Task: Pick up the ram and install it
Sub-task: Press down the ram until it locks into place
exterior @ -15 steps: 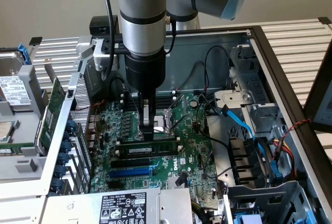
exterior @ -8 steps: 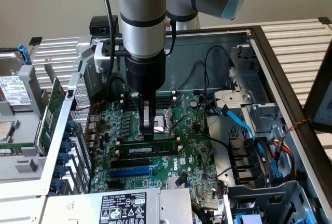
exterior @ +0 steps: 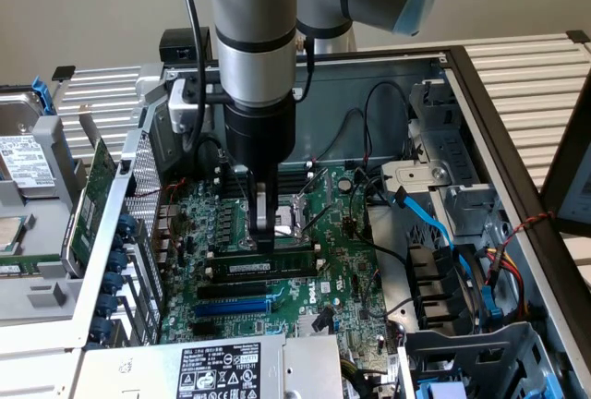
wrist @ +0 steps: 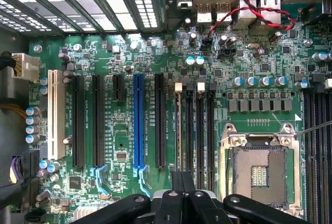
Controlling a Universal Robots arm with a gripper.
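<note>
While you watch from the exterior view, the open computer case takes up most of the scene, lying on its side with its steel walls around the green motherboard. Your arm comes straight down over the board's middle. At the case's edge on the exterior view's left, a green expansion card stands upright. Next down in size, the ram stands on edge in a black slot, its white label facing the camera, just in front of the bare CPU socket. Your gripper is just above the ram's top edge, fingers drawn fully together and clasping nothing, pointing tip-down over the stick.
</note>
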